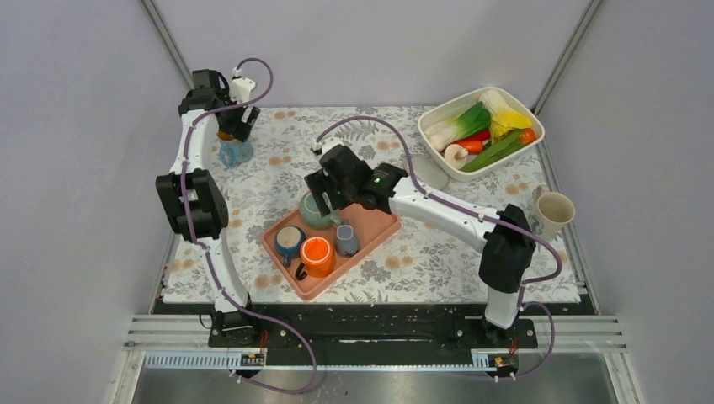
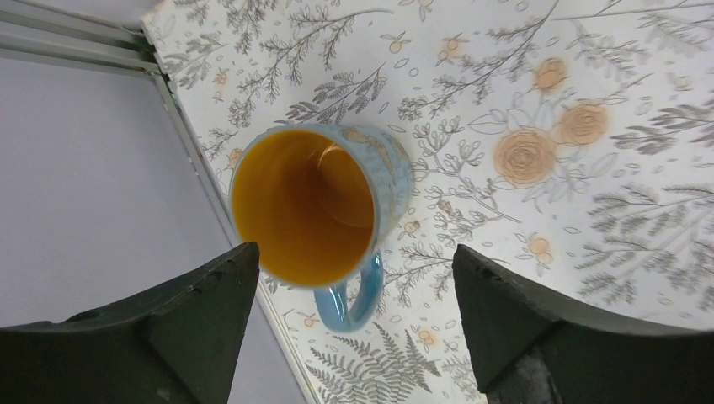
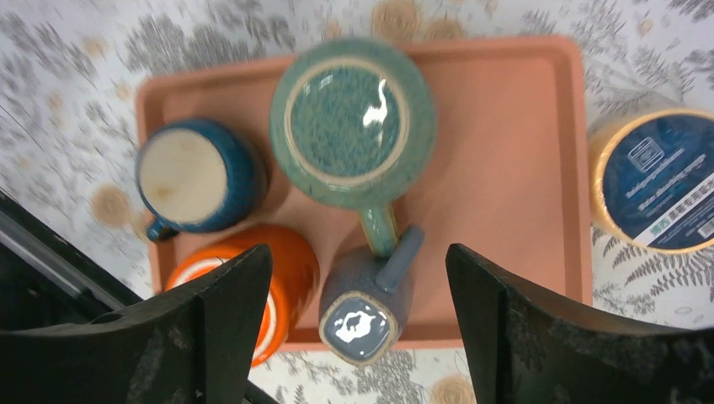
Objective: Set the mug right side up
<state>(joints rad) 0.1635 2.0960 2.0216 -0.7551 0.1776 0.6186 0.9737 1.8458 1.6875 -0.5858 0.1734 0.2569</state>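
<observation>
A light blue mug (image 2: 383,172) with an orange inside stands upright on the floral cloth, mouth up and handle towards the bottom of the left wrist view; it also shows at the table's far left (image 1: 236,153). My left gripper (image 2: 354,252) is open just above it and holds nothing; it shows in the top view (image 1: 237,133). A salmon tray (image 1: 375,229) holds a green mug (image 3: 354,118), a dark blue mug (image 3: 189,172), an orange mug (image 3: 286,269) and a small grey mug (image 3: 366,311), all bottom up. My right gripper (image 3: 358,252) hangs open over them, empty.
A white tub (image 1: 438,151) of toy vegetables stands at the back right. A beige cup (image 1: 554,210) stands upright at the right edge. A round yellow-rimmed object (image 3: 657,181) with a dark blue label lies beside the tray. A frame rail (image 2: 194,160) runs close beside the light blue mug.
</observation>
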